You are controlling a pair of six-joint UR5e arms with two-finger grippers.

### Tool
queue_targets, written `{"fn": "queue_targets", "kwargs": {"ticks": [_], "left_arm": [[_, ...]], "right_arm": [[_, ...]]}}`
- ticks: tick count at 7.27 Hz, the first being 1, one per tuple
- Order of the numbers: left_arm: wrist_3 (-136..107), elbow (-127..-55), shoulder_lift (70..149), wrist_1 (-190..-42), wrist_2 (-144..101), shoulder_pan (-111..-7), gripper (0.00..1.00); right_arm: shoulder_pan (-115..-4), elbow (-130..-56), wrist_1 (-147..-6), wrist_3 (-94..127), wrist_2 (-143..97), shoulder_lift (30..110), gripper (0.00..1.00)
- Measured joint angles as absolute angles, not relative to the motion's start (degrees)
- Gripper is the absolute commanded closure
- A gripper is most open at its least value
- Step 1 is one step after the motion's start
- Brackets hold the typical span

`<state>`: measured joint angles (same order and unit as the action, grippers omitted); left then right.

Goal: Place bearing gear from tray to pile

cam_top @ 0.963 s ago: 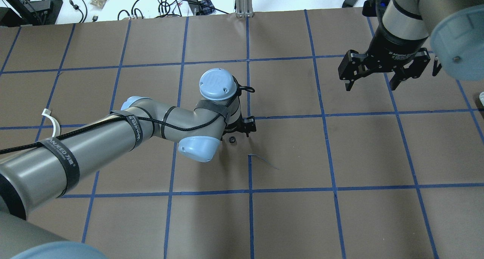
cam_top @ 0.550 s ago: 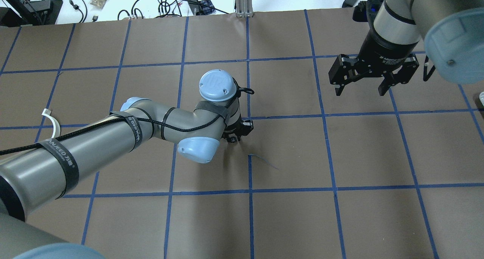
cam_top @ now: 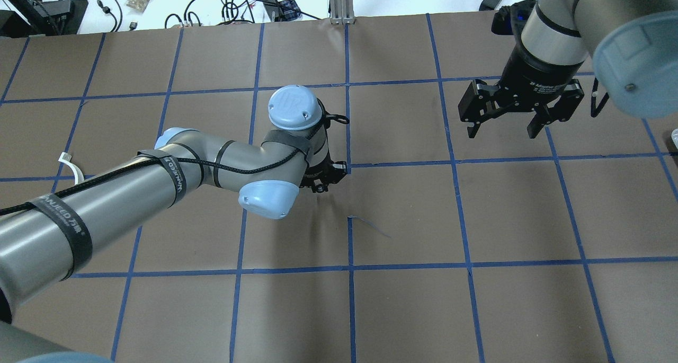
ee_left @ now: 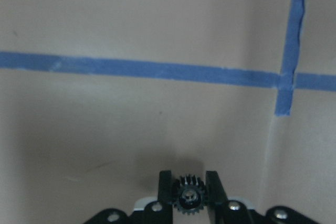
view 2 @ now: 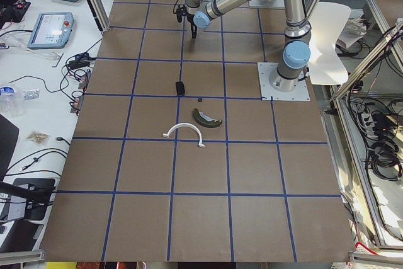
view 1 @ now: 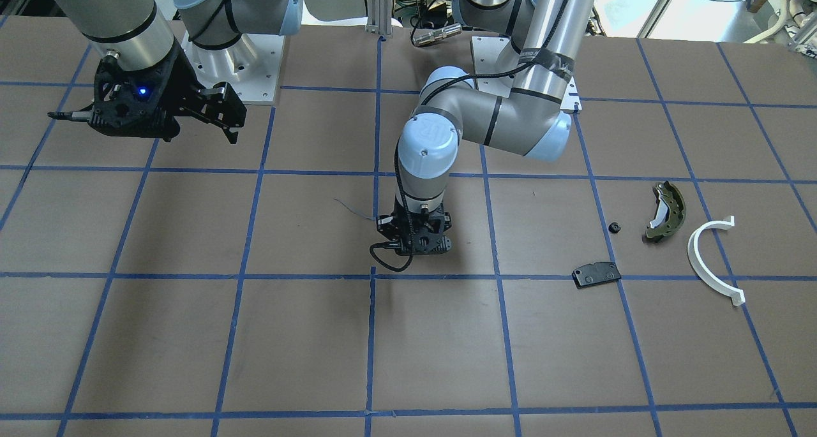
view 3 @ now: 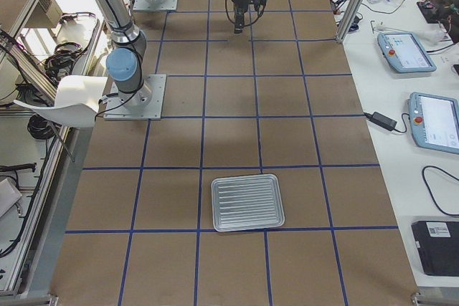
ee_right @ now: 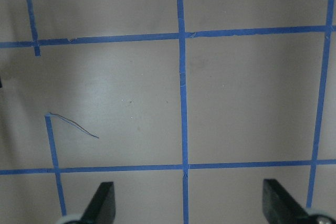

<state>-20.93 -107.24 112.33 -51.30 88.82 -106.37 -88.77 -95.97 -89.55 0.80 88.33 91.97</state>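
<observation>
Left gripper (ee_left: 188,179) jaws pinch 1 bearing gear (ee_left: 189,198) mid-table; right gripper (cam_top: 500,133) jaws spread wide; pile (view 1: 666,212) and tray (view 3: 247,202) well apart from both.

The left wrist view's bottom edge cuts off the left end effector (ee_left: 188,179) below its fingertips. Overhead, the left arm (cam_top: 132,193) hides most of the white arc (cam_top: 76,168) at mid-left.
</observation>
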Motion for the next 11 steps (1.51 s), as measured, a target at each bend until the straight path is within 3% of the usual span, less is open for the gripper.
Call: {"fn": "queue_targets", "kwargs": {"ticks": [4,9,10,11], "left_arm": [[2.12,-106.48,103.79,-69.65,93.84,-86.54,1.0],[24.28,-115.18,103.26,-62.75,97.63,-67.92,0.97],[25.04,-116.63,103.27,-62.11,97.63,-66.7,0.01],[25.32,-117.3,103.52,-61.57,97.59,-66.11,0.0]], "right_arm": [[-88.77,-95.98,-89.17,0.87,88.63,92.02,0.0],[-88.77,-95.96,-89.11,0.84,88.79,92.07,0.0],[-88.77,-95.94,-89.1,0.86,88.71,92.09,0.0],[-88.77,-95.95,-89.05,0.87,88.86,92.09,0.0]]}}
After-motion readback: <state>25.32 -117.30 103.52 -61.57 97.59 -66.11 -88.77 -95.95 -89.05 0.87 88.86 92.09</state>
